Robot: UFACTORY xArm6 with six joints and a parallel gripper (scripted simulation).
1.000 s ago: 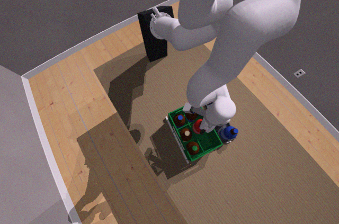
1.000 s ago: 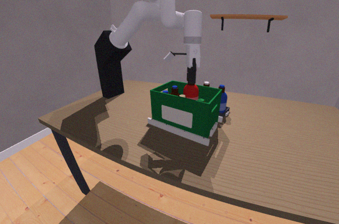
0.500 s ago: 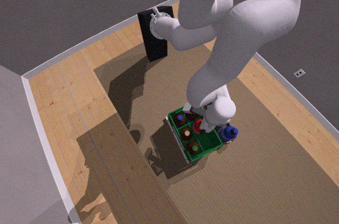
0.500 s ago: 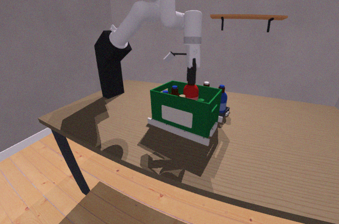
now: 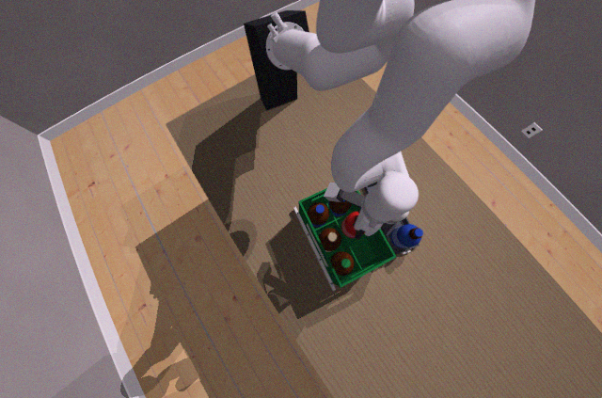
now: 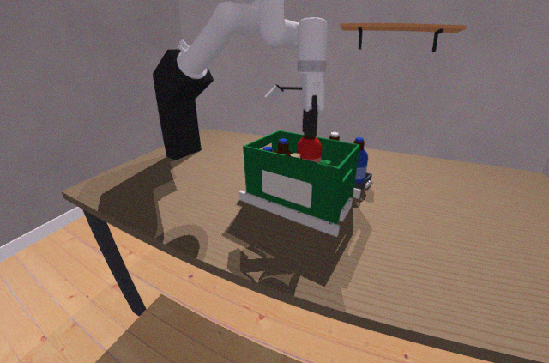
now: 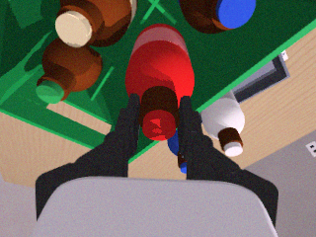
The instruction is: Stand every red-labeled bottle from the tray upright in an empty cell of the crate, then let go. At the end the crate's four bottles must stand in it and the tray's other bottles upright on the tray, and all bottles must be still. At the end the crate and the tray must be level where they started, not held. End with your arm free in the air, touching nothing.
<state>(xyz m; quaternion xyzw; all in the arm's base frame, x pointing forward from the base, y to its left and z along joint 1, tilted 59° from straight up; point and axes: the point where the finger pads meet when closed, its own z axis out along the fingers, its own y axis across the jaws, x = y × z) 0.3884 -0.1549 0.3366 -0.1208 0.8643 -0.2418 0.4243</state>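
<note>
My gripper [image 7: 159, 107] [image 6: 310, 121] [image 5: 360, 230] is shut on the neck of a red-labeled bottle [image 7: 159, 69] [image 6: 309, 149] [image 5: 350, 224]. The bottle hangs upright and sits partly down in a cell of the green crate [image 5: 372, 249] [image 6: 328, 188] [image 7: 276, 35], on the side nearest the tray. Its lower part is hidden by the crate wall. Brown bottles stand in other cells: a blue-capped one [image 5: 319, 211] [image 7: 232, 10], a cream-capped one [image 5: 332, 238] [image 7: 74, 29] and a green-capped one [image 5: 344, 262] [image 7: 54, 86].
Behind the crate a grey tray [image 7: 262, 79] [image 6: 367, 179] holds a blue bottle [image 5: 407, 233] [image 6: 360, 164] and a white bottle [image 7: 223, 118] [image 6: 334, 135], both upright. The black arm base [image 5: 275, 60] [image 6: 177, 105] stands at the table's far left. A wall shelf [image 6: 401, 27] hangs behind.
</note>
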